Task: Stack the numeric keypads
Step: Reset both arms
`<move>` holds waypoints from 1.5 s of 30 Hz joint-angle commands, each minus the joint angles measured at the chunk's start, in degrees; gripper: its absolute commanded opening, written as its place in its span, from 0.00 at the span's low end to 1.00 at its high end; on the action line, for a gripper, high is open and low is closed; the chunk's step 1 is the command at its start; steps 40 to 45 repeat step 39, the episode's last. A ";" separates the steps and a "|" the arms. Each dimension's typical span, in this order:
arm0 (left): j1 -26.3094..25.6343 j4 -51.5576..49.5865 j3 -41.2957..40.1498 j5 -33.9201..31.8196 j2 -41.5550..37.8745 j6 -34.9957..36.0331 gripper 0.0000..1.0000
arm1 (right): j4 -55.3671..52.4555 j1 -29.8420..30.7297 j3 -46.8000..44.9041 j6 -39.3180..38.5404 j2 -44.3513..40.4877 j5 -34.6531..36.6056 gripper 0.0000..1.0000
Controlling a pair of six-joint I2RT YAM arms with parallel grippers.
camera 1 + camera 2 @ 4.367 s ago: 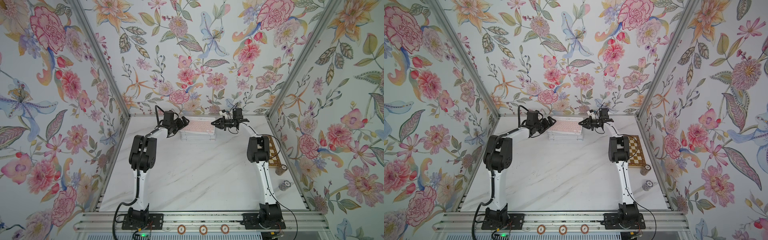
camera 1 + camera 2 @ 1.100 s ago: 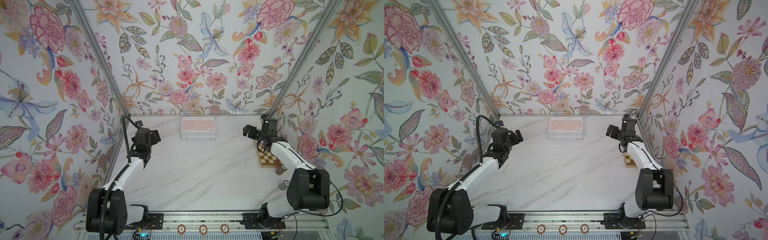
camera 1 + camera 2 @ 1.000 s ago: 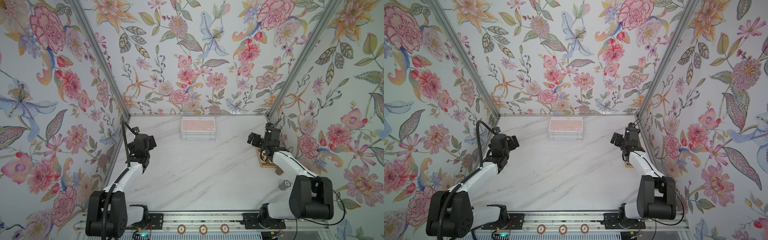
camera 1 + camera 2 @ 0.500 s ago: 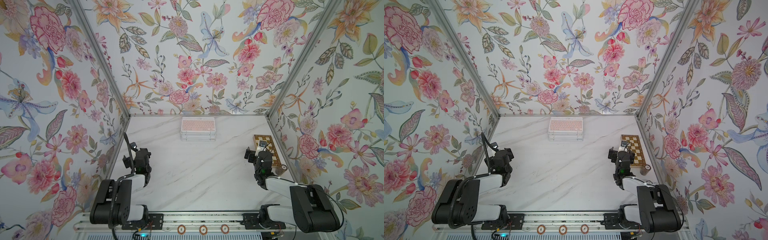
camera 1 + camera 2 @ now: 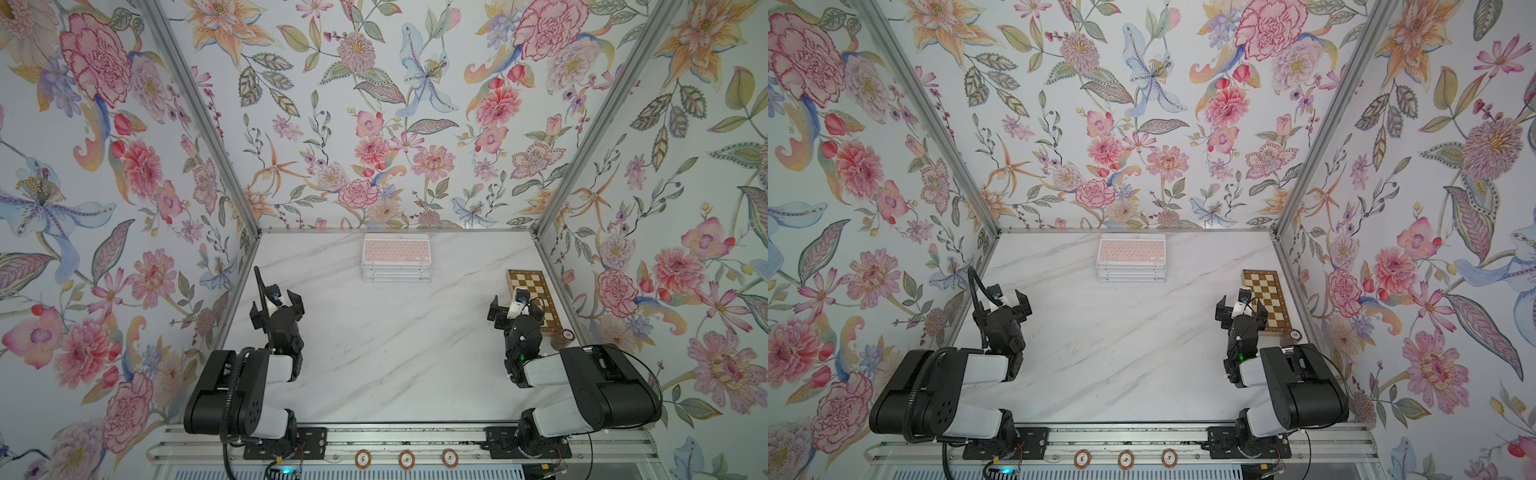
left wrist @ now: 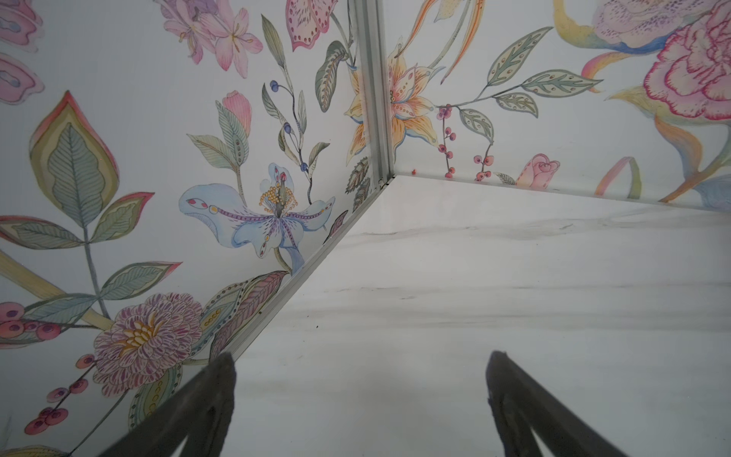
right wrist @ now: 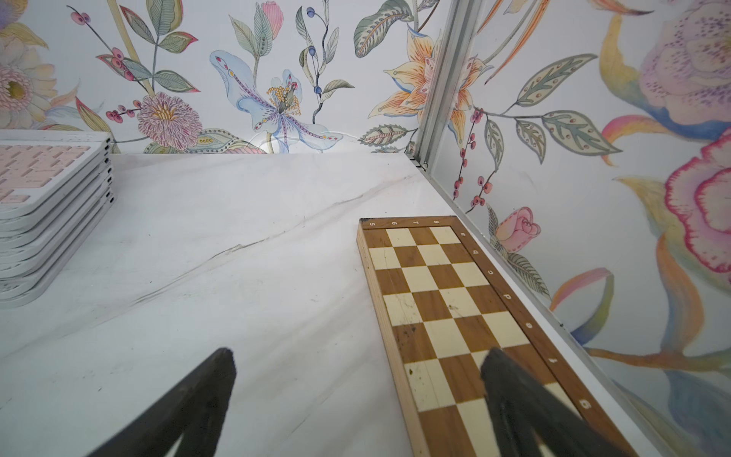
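Now that both arms have drawn back from the numeric keypads (image 5: 396, 257) and folded near their bases, the stack stands alone on the counter (image 5: 395, 361). A pink-keyed one lies on top, farther back than the chessboard (image 5: 527, 281) and well apart from it. No loose keypad shows, so the stacking looks finished. Spread and empty, the left end effector (image 5: 276, 305) and right end effector (image 5: 514, 311) hover, the latter just beside the chessboard. Only the right wrist view shows the stack's layered edges (image 7: 55, 221) — the left wrist view shows bare counter.
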 commanded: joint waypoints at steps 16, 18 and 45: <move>-1.96 14.32 -2.47 7.35 6.30 6.59 0.99 | -4.48 -5.12 5.00 2.65 3.49 -9.31 0.99; -1.97 14.67 -2.48 7.30 6.45 6.74 0.99 | -3.97 -5.68 4.69 2.72 3.32 -10.83 0.99; -0.93 13.35 -2.18 9.61 6.15 5.99 0.99 | -4.41 -5.07 5.12 2.00 3.58 -10.10 0.99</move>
